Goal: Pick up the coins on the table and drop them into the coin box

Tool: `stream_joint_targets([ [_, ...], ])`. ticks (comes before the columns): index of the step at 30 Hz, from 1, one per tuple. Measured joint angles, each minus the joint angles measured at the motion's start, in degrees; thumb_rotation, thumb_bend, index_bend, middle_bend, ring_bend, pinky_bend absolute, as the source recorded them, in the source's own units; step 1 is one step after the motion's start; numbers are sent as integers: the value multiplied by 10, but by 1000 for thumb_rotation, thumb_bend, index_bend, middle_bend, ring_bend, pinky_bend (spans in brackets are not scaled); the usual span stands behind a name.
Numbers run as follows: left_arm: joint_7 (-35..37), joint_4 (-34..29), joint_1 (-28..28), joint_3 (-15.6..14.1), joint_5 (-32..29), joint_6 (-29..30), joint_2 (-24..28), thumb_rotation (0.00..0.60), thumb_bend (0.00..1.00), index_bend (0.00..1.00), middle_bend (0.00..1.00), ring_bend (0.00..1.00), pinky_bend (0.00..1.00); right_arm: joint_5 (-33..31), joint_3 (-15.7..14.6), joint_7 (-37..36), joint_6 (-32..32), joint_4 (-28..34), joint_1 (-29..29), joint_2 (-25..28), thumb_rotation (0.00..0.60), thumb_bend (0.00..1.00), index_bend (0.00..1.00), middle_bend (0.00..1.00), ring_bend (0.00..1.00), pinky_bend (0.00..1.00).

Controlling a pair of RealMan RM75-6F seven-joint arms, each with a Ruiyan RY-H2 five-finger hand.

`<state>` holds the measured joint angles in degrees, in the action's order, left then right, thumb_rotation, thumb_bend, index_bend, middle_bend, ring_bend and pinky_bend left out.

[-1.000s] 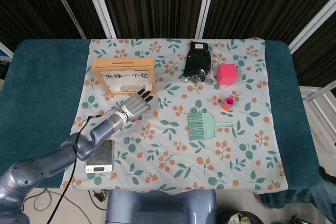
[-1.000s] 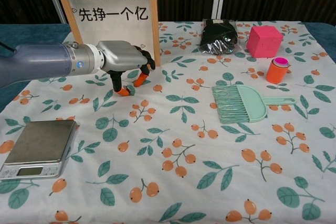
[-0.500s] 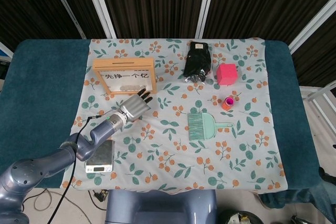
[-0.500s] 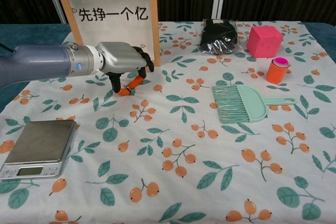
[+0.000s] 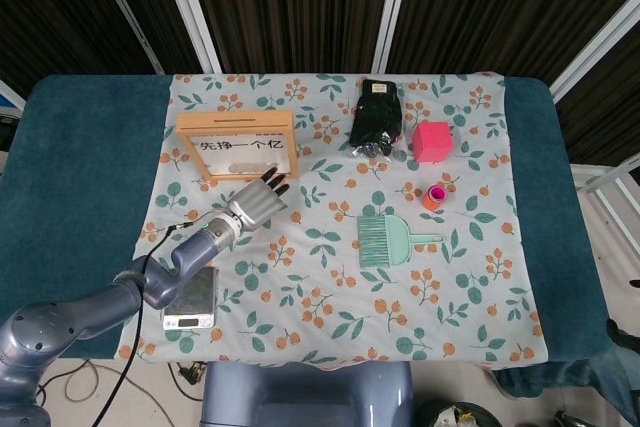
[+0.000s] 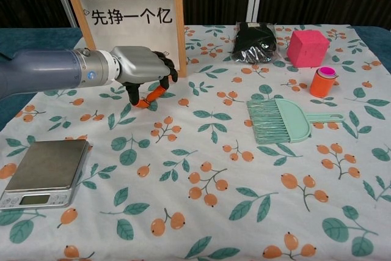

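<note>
Coin box (image 6: pixel 130 18) stands upright, long axis left-right; head view shows its top slot. Left hand (image 6: pixel 142 71) fingertips (image 6: pixel 142 104) together just before it, grasp unclear.

Table (image 5: pixel 80 167) under floral cloth (image 5: pixel 330 277)

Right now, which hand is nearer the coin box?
Left. The left hand is low over the tablecloth just in front of the wooden-framed coin box, its fingertips pinched together near the box's lower right corner. The right hand shows only at the head view's right edge.
</note>
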<state>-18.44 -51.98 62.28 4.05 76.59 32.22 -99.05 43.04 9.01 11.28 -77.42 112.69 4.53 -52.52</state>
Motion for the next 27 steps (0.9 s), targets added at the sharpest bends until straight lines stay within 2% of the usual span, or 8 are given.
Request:
stream_joint_targets([
  [10, -2, -70, -4, 12, -23, 1, 35, 600, 708, 652, 151, 0, 0, -3, -1, 4, 0, 1, 2, 0, 600, 395, 261, 114, 77, 0],
  [20, 9, -231, -4, 29, -40, 10, 114, 600, 715, 653, 151, 0, 0, -5, -2, 7, -3, 0, 3, -1, 600, 395, 262, 114, 77, 0],
  [27, 8, -304, 12, 54, -41, 28, 145, 600, 715, 655, 149, 0, 0, -6, -1, 5, -4, 0, 3, -1, 600, 394, 262, 113, 77, 0],
])
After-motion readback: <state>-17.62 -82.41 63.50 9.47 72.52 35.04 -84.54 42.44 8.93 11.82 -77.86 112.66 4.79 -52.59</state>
